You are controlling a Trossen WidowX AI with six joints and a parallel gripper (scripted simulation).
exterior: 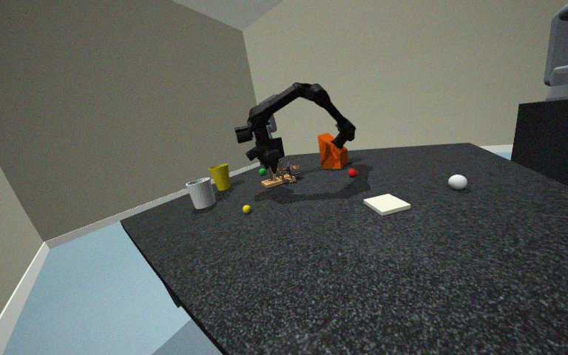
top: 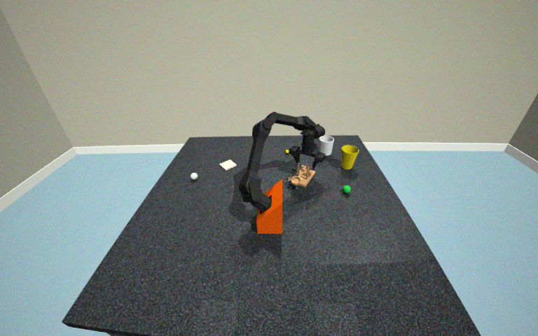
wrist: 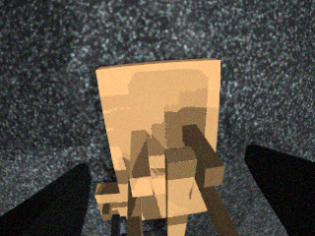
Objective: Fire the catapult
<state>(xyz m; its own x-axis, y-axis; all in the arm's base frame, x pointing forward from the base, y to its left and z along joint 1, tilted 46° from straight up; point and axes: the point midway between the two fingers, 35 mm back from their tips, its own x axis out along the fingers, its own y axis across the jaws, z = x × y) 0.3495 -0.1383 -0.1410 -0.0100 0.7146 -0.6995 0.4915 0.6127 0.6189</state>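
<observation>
The wooden catapult stands on the dark table, a little in front of the white mug. My gripper hangs right over the catapult, open, with a finger on each side of its upright frame and touching nothing. A yellow ball, a green ball and a red ball lie loose on the table around the catapult. I see no ball in the catapult's cup.
A yellow cup stands beside the mug. An orange block stands at the arm's base. A flat white tile and a white ball lie farther off.
</observation>
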